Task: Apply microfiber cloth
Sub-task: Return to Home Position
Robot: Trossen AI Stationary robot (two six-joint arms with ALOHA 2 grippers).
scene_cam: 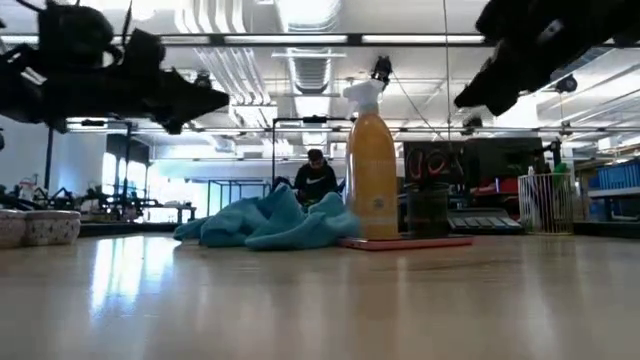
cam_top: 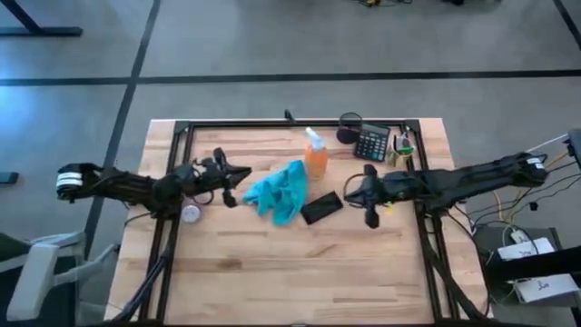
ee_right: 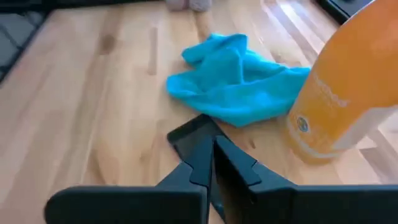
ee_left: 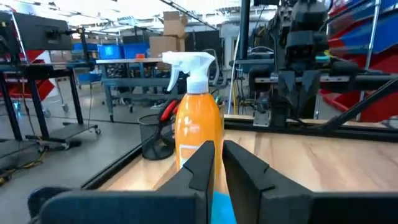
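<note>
The turquoise microfiber cloth [cam_top: 281, 192] lies crumpled on the wooden table [cam_top: 272, 272], between my two grippers, and also shows in the right wrist view [ee_right: 236, 87]. One edge of the cloth lies beside the black slab [cam_top: 321, 207]. An orange spray bottle [cam_top: 316, 155] stands upright just behind it. My left gripper [cam_top: 240, 176] hovers to the cloth's left, pointing at it. Its fingers [ee_left: 205, 158] are shut but for a thin slit. My right gripper [cam_top: 349, 193] hovers to the right, above the slab's end [ee_right: 189, 132], with its fingers together. In the low view both hang well above the tabletop.
A calculator [cam_top: 372, 143], a dark round cup [cam_top: 350, 123] and a mesh holder [cam_top: 402, 151] stand at the far right. A small white round thing [cam_top: 190, 214] lies under the left arm. A black frame [cam_top: 300, 123] rims the table. A person [scene_cam: 316, 178] sits far behind.
</note>
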